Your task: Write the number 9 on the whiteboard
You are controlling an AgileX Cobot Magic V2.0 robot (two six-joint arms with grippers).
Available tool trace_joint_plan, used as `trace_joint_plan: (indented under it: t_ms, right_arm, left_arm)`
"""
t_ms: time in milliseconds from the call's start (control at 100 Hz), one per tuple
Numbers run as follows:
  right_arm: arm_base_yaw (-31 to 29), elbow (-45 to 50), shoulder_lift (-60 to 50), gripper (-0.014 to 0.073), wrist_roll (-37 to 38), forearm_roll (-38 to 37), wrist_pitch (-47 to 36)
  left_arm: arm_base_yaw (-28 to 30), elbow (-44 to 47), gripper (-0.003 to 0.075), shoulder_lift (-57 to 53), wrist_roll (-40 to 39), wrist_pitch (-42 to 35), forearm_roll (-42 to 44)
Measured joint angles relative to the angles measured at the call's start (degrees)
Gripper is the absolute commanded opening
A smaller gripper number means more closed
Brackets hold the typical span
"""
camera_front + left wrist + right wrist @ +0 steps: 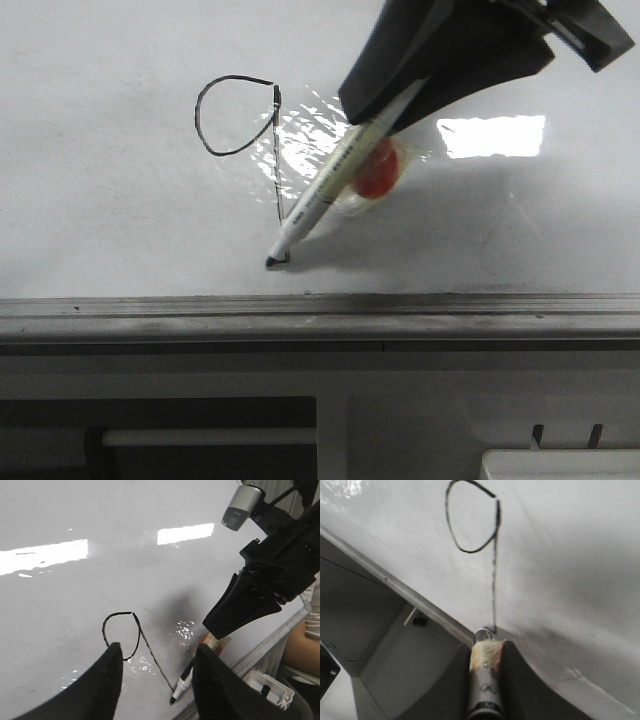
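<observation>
The number 9 [278,180] is a thin black line on the glossy whiteboard [120,220], with an oval loop and a long straight tail ending in a tiny hook. My right gripper [385,115] is shut on a white marker [320,195] wrapped in red and yellowish tape. The marker's black tip rests at the hook end of the tail. The right wrist view shows the gripper [487,647], the marker [484,680] and the 9 [495,580]. My left gripper [159,647] is open and empty above the board, with the 9 [152,652] between its fingers.
A grey metal edge strip [320,315] runs along the board's near side. Below it are a dark recess [160,435] and a white object [560,465]. A glare patch [490,135] lies right of the marker. A person's arm [300,645] shows beyond the strip.
</observation>
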Motion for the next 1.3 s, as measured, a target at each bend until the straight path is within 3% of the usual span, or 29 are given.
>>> trace_joint_plan:
  t_ms: [320,790,890,1050,1190,1260,1300]
  right_arm:
    - [14.12,0.13,-1.84,-0.0058,-0.25,0.21,-3.87]
    - [15.34,0.13,-1.84,-0.0058,-0.25,0.43,-4.82]
    - [15.34,0.13,-1.84,-0.0059,-0.25,0.98,-4.82]
    - [15.34,0.13,-1.84,-0.0059,-0.13,2.31,-5.44]
    - [15.34,0.13,-1.84,-0.0047,-0.13,2.43,-5.3]
    - [15.34,0.13,-1.84,0.0039,-0.13,2.53,-5.3]
    - [15.34,0.13,-1.84,0.0134,-0.13,2.53,-5.67]
  left_arm:
    - [-6.8,0.0,0.0295,9.13,0.0,-0.44,11.14]
    - [-7.21,0.0,0.0289,16.67,0.0,-0.65,16.08]
    - [-7.21,0.0,0.0211,17.13,0.0,-0.65,16.15]
    - [-7.33,0.0,-0.0023,17.5,0.12,-0.9,16.36]
    - [-7.53,0.0,-0.002,17.5,1.44,-0.9,17.61]
    - [-7.53,0.0,-0.002,17.5,1.44,-0.9,17.7]
    - [-7.53,0.0,-0.002,17.5,1.44,-0.9,17.7]
